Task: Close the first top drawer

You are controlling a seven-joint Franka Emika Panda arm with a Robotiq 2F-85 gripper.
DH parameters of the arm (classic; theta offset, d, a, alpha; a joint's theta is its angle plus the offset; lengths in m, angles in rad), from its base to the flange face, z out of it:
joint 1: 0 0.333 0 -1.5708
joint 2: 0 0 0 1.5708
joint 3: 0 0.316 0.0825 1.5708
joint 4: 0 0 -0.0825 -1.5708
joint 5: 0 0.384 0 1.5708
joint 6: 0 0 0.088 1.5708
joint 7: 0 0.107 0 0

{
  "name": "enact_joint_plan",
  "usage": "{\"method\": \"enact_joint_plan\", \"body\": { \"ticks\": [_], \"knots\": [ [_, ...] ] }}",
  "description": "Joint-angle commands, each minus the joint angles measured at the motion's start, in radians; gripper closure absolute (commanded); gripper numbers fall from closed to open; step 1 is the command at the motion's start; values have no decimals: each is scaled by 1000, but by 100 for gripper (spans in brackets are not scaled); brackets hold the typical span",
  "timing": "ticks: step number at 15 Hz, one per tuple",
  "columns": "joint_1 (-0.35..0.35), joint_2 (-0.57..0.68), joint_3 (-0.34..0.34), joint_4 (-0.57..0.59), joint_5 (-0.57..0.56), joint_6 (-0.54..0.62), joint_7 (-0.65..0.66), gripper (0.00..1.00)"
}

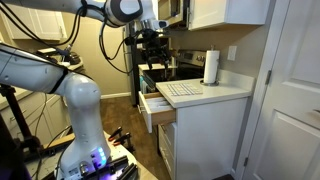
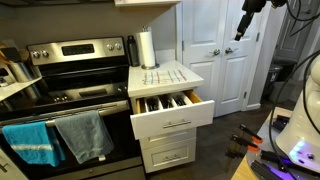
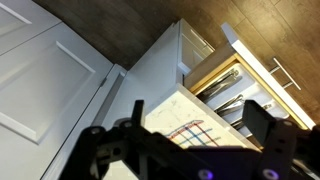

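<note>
Exterior view: the pincer (image 1: 150, 38) hangs in the air above the far end of the worktop (image 1: 228, 93), touching nothing; its opening cannot be read at this range; the top drawer (image 1: 155, 106) stands pulled out below the worktop edge, beside a checked mat (image 1: 181, 89) and a paper towel roll (image 1: 211, 67).

Exterior view: the pincer (image 2: 245, 25) sits high before the white doors (image 2: 225, 60), well apart from the top drawer (image 2: 172, 112), which is open with cutlery showing, next to the stove (image 2: 70, 85).

Wrist view: the pincer (image 3: 196, 118) is spread wide; its fingers (image 3: 258, 118) hold nothing; the top drawer (image 3: 240, 85) lies open below.
</note>
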Motion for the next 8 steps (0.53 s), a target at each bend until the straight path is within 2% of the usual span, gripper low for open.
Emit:
{"method": "enact_joint_plan", "body": {
  "ticks": [1, 8],
  "knots": [
    [3, 0, -1, 3, -1, -4, 2, 0],
    [3, 0, -1, 3, -1, -4, 2, 0]
  ]
}}
